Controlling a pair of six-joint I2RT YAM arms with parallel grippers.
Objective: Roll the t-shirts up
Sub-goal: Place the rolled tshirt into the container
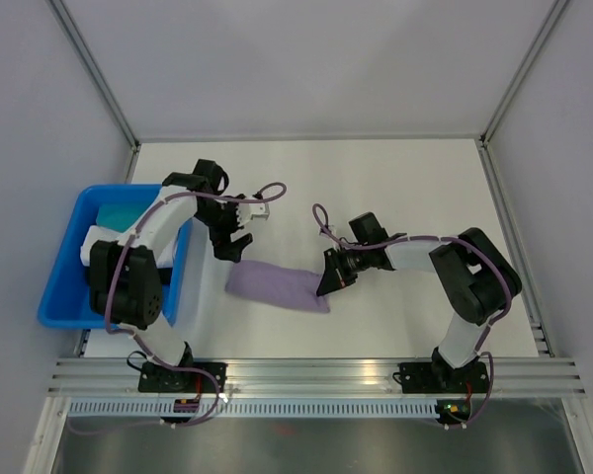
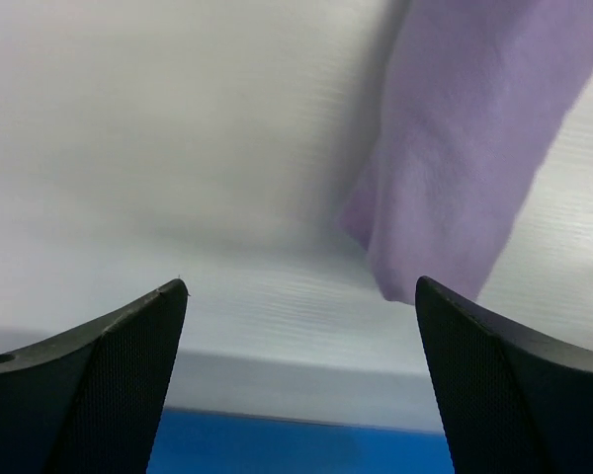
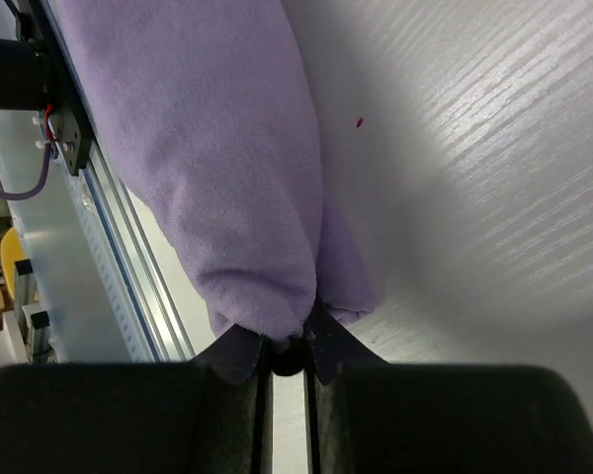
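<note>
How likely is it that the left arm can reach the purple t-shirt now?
Probably yes: the left gripper, jaws open, hangs beside the left end of the lavender t-shirt with nothing between them; the right gripper pinches the other end.

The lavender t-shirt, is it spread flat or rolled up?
Rolled up: the t-shirt is a narrow bundle on the table, its end pinched by the right claw.
</note>
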